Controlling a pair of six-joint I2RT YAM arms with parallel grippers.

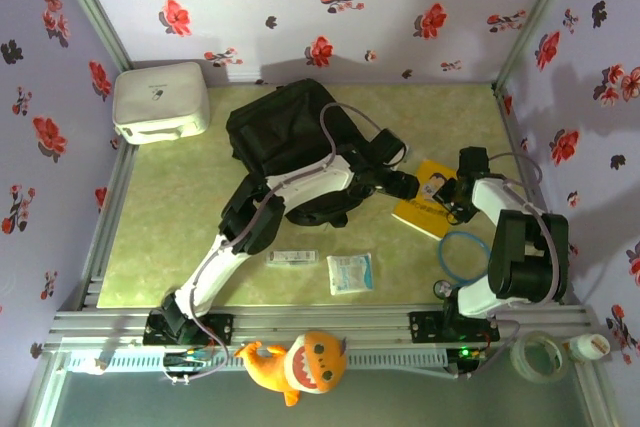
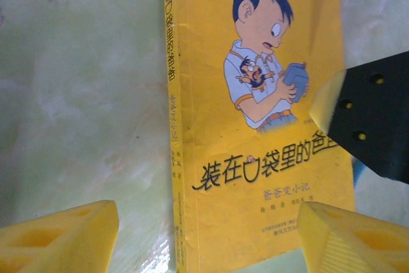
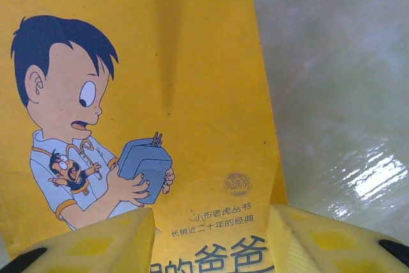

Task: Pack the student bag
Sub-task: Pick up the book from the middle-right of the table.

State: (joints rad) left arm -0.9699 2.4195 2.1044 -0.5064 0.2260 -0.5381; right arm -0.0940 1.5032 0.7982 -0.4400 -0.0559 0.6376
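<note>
Left hand (image 2: 208, 231) and right hand (image 3: 211, 234) I hold spread above the yellow book (image 1: 418, 215), right of centre on the table (image 1: 160, 237).

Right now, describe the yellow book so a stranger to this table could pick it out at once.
Start from the big black backpack in the middle of the table. To its right, beside the right arm, the yellow book lies flat, just beyond a blue ring. Its bright yellow cover with a dark-haired cartoon boy sets it apart.
</note>
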